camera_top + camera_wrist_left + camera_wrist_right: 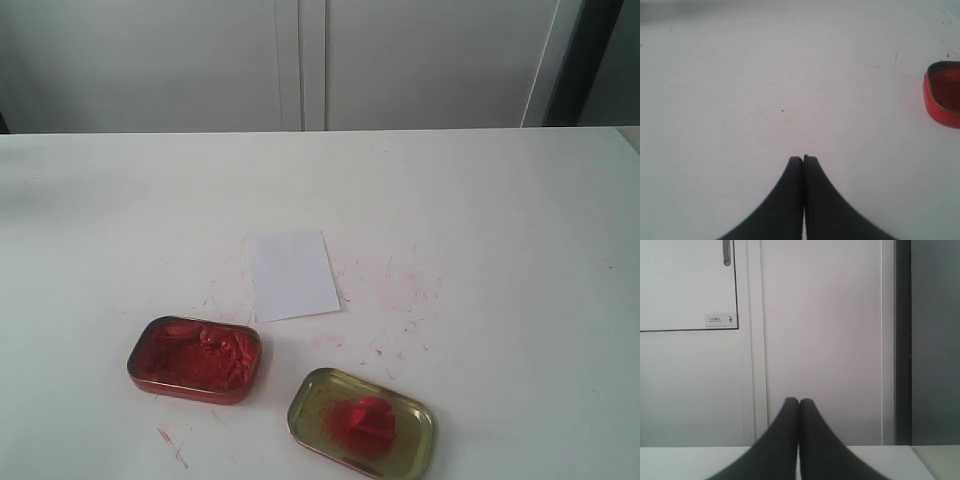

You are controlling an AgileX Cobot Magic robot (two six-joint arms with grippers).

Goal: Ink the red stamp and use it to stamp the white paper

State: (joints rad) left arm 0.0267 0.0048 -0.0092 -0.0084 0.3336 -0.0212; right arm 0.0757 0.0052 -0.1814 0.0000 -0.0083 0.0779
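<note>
Stamp [365, 420] parked in the lid [315, 410], seemingly to keep the tabletop [500, 250] clean, paper [292, 275] flat just beyond the tin [185, 388], left gripper [803, 159] and right gripper [799, 401] both pinched together, empty.

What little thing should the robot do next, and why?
Probably bring the right claw down toward the red stamp, opening on the way. That claw is shut, holds nothing and points at the cupboard doors, while the stamp sits in the gold lid on that arm's side.

red stamp [365, 421] in lid [318, 400], white paper [292, 275] flat
</note>
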